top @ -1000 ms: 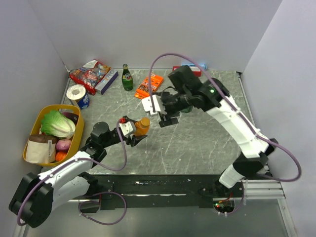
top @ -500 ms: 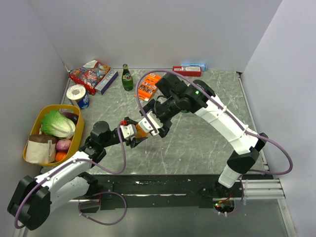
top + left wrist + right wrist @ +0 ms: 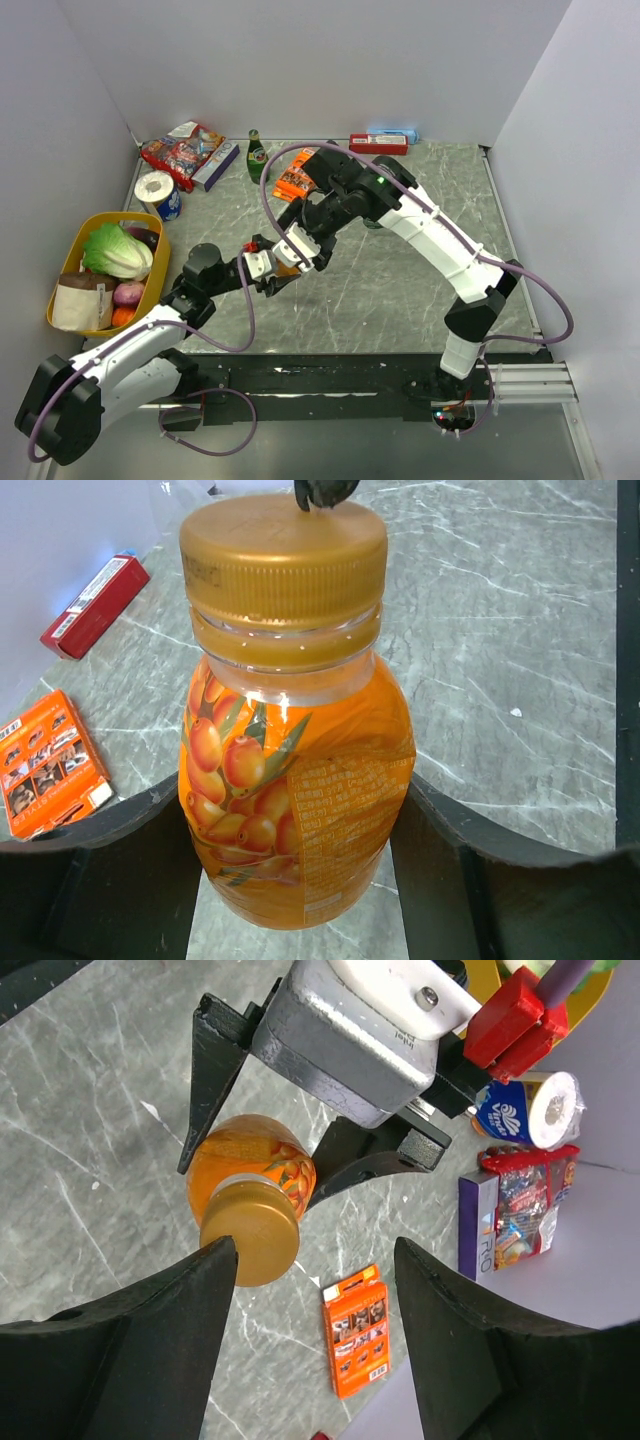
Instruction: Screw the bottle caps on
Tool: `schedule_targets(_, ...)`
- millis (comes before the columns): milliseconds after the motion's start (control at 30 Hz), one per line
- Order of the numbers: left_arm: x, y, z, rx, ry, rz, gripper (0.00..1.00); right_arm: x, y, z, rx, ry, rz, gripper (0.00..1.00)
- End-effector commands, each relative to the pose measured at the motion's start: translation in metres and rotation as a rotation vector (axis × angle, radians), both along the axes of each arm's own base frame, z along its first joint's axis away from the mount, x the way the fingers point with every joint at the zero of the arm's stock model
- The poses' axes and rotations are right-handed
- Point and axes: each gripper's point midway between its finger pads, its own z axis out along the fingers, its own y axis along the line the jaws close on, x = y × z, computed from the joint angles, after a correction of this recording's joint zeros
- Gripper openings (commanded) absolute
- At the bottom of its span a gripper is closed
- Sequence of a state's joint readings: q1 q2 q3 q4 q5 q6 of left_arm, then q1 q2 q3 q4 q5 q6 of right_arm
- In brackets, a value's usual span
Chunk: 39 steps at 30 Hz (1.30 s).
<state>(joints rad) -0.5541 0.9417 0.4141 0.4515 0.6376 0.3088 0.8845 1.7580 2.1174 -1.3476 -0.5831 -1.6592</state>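
Right now my left gripper (image 3: pixel 248 1175) is clamped on the orange bottle (image 3: pixel 300 800), one black finger on each side of its labelled body, out over the middle-left of the table (image 3: pixel 400 270). The orange-brown cap (image 3: pixel 283 555) sits on the bottle's neck, with its flat top turned towards my right wrist. My right gripper (image 3: pixel 315 1260) hangs at that cap with its jaws apart. One finger (image 3: pixel 190 1300) touches the cap's edge, while the other stands clear of it with bare table showing between them, so I have no grip on the cap. From my left wrist I see a black fingertip of the right gripper at the cap's far rim. An orange packet (image 3: pixel 358 1332) lies flat on the table beyond the bottle, well apart from both grippers.
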Motion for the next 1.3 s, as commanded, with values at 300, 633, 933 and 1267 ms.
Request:
schedule_targets(300, 0.006, -0.004, 0.015, -0.021, -0.059, 0.004, 0.01, -0.023, -0.041, -0.012, -0.159, 0.090, -0.030, 0.68)
schedule_targets(633, 0.011, -0.004, 0.019, -0.029, -0.060, 0.021, 0.01, -0.033, -0.057, -0.030, -0.211, 0.100, 0.003, 0.72)
schedule_targets(933, 0.012, -0.004, 0.027, -0.040, -0.091, 0.024, 0.01, -0.029, -0.051, -0.034, -0.219, 0.115, -0.008, 0.64)
schedule_targets(1267, 0.020, -0.001, 0.034, -0.057, -0.115, 0.067, 0.01, -0.024, -0.051, -0.047, -0.259, 0.148, -0.040, 0.56)
